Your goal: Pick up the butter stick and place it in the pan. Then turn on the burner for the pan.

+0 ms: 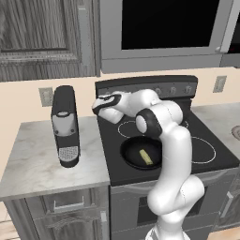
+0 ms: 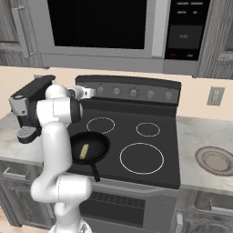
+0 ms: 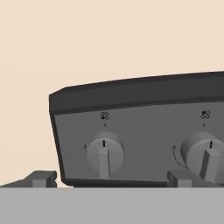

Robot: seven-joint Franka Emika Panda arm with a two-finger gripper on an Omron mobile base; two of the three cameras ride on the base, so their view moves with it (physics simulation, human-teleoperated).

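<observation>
Butter stick lies in the pan at the stove's front-left burner. Gripper, jaws parted and empty, faces the leftmost knob: rigid; pinch its raised central ridge.

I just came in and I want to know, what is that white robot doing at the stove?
The robot is cooking with butter. The butter stick already lies in the black pan on the stove's front left burner. Now the arm has reached up to the stove's back panel, and its fingers are open and empty, facing the leftmost knob without touching it. That knob points straight up. A coffee machine stands on the counter to the left of the stove.
</observation>
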